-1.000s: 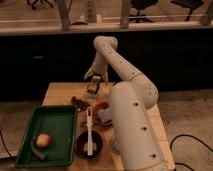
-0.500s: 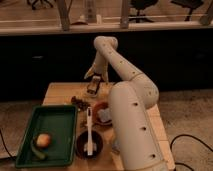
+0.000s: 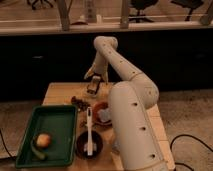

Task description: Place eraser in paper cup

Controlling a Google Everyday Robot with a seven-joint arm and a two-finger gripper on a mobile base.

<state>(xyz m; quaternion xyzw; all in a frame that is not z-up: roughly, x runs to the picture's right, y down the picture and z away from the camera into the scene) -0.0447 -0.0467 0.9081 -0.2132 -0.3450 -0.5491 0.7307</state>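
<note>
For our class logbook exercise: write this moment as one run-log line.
gripper: over far end of wooden table | green plastic tray: near left, holds round orange fruit | dark round bowl: holds white utensil

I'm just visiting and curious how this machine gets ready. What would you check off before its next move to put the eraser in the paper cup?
1. Gripper located: ok, it hangs over the far end of the wooden table.
2. Eraser in the gripper: no, it is open; something dark shows on the table below, unclear what.
3. Paper cup found: cannot tell; a pale round shape sits partly hidden behind the arm, beside the reddish bowl.
4. Green tray out of the way: ok, it sits on the near left.
5. Dark bowl with the white utensil out of the way: ok, near edge.
</note>
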